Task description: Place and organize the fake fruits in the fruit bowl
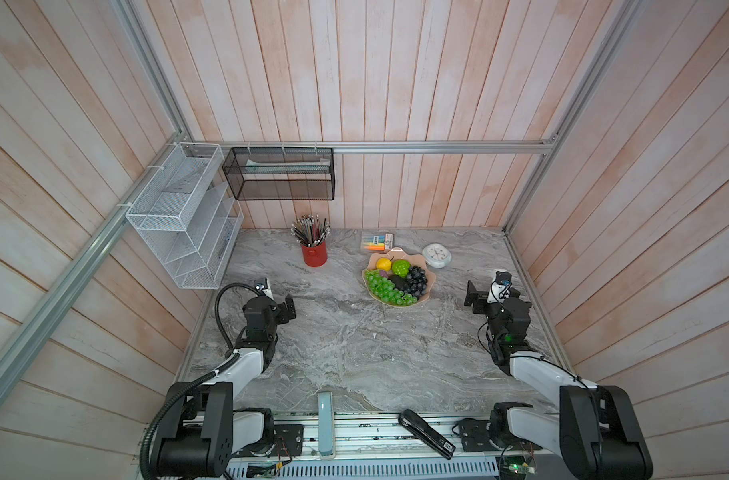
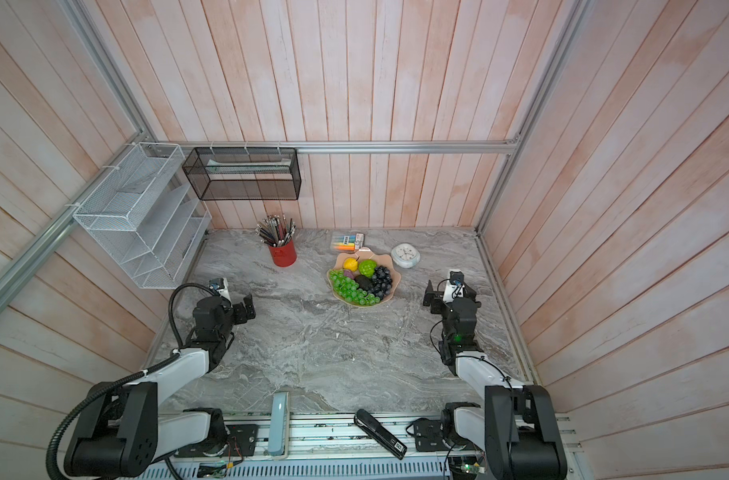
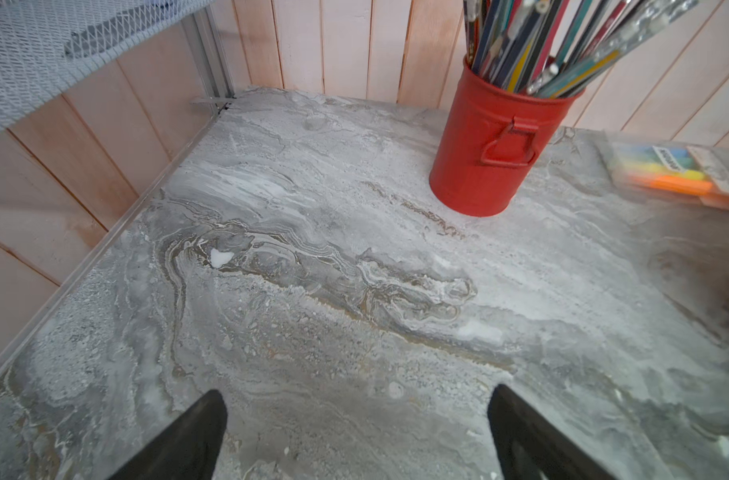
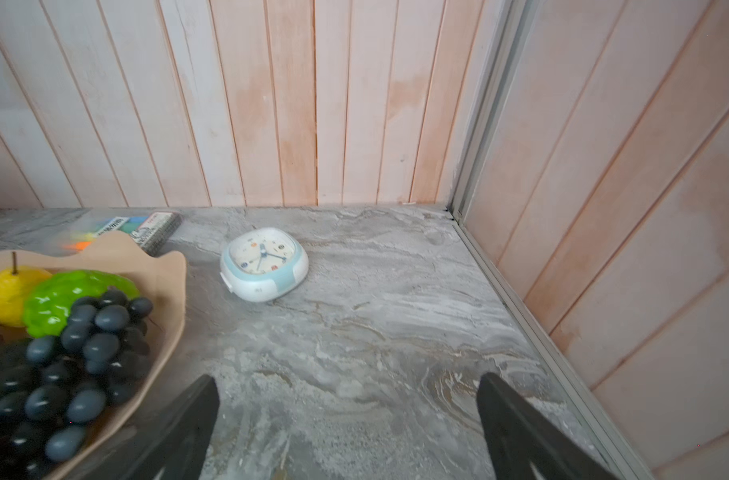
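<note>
The peach-pink fruit bowl (image 1: 431, 276) (image 2: 397, 276) (image 4: 169, 286) sits toward the back right of the marble table. In it lie a green grape bunch (image 1: 385, 287), a black-purple grape bunch (image 1: 416, 279) (image 4: 84, 345), a yellow stemmed fruit (image 1: 383, 264) (image 4: 5, 291), a bumpy green ball (image 1: 401, 268) (image 4: 63, 297), a purple ball (image 1: 382, 274) and a dark avocado (image 1: 400, 284). My left gripper (image 1: 288, 307) (image 2: 246, 309) (image 3: 356, 392) stands open and empty over bare table, well left of the bowl. My right gripper (image 1: 475, 297) (image 2: 431, 297) (image 4: 346, 377) is open and empty, just right of the bowl.
A white clock (image 1: 436, 254) (image 4: 265, 264) lies behind the bowl, with a highlighter pack (image 1: 378, 242) beside it. A red pencil cup (image 1: 314, 252) (image 3: 495, 145) stands at the back. A white mesh rack (image 1: 184, 220) and a black mesh basket (image 1: 279, 174) hang on the walls. A black device (image 1: 427, 432) lies at the front edge.
</note>
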Available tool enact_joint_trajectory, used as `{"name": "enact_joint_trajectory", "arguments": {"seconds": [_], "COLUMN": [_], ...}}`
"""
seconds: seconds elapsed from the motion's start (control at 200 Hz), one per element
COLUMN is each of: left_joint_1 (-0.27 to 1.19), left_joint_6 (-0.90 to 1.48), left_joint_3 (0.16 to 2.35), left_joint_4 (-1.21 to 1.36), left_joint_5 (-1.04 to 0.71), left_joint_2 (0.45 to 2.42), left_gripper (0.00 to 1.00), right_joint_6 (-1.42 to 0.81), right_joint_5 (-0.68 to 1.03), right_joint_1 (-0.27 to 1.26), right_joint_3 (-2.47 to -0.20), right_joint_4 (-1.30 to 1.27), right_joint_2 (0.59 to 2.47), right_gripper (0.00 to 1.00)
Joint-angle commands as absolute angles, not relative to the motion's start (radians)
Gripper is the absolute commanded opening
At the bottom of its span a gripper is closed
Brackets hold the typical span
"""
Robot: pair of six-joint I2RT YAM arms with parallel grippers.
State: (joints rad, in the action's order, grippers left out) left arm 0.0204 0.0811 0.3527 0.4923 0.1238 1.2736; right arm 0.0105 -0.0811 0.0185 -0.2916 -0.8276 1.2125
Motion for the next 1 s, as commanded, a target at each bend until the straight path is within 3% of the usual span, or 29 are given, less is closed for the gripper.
{"name": "enact_joint_trajectory", "arguments": {"seconds": [0.0, 0.33, 0.485, 0.995], "left_joint_1": [0.016, 0.015, 0.007, 0.005], "left_joint_6": [0.015, 0.022, 0.031, 0.031], "left_joint_3": [0.316, 0.265, 0.285, 0.281], "left_joint_4": [0.797, 1.181, 1.127, 1.126], "left_joint_5": [0.124, 0.139, 0.12, 0.118], "left_joint_2": [1.315, 1.561, 1.551, 1.543], "left_gripper": [1.0, 1.0, 1.0, 1.0], "right_joint_6": [0.003, -0.032, -0.026, -0.025], "right_joint_5": [-0.073, 0.095, 0.094, 0.095], "right_joint_1": [-0.006, -0.075, -0.076, -0.074], "right_joint_3": [-0.241, -0.177, -0.252, -0.247], "right_joint_4": [-1.021, -1.395, -1.183, -1.201], "right_joint_2": [1.261, 1.554, 1.516, 1.52], "right_gripper": [0.98, 0.98, 0.98, 0.98]}}
